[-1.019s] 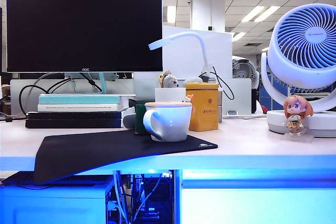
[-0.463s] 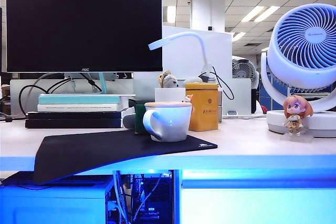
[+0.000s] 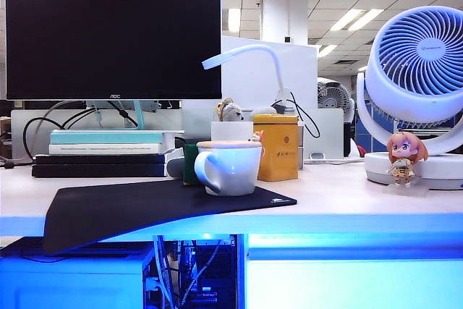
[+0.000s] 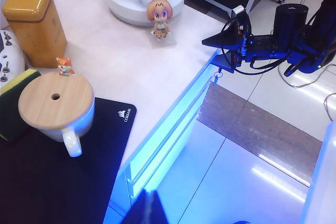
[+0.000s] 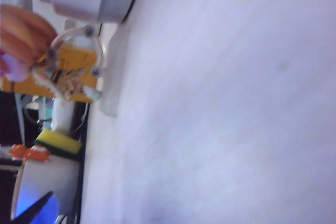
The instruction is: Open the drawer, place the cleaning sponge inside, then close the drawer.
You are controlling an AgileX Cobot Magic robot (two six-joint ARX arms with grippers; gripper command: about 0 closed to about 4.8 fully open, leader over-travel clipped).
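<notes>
The cleaning sponge point(image 3: 189, 164), dark green on yellow foam, stands on the desk right behind the white mug point(image 3: 230, 168); it also shows in the left wrist view point(image 4: 11, 109) and the right wrist view point(image 5: 59, 144). The drawer point(image 3: 347, 284) is a pale, blue-lit front under the desk edge, shut flush point(image 4: 168, 140). My left gripper point(image 4: 149, 208) hangs shut and empty off the desk front, above the floor. My right gripper point(image 4: 211, 52) shows in the left wrist view at the desk's front edge above the drawer, fingers apart, holding nothing. Neither gripper appears in the exterior view.
A black mouse mat point(image 3: 145, 208) lies under the mug. A yellow tin point(image 3: 278, 148), a small figure point(image 3: 402, 158) and a white fan point(image 3: 416, 70) stand to the right. A monitor point(image 3: 112, 34) and books point(image 3: 101, 153) are at the left, and a computer case point(image 3: 79, 280) sits under the desk.
The whole exterior picture has slid slightly to the left. Nothing on the desk has moved relative to the rest, and the drawer stays shut.
</notes>
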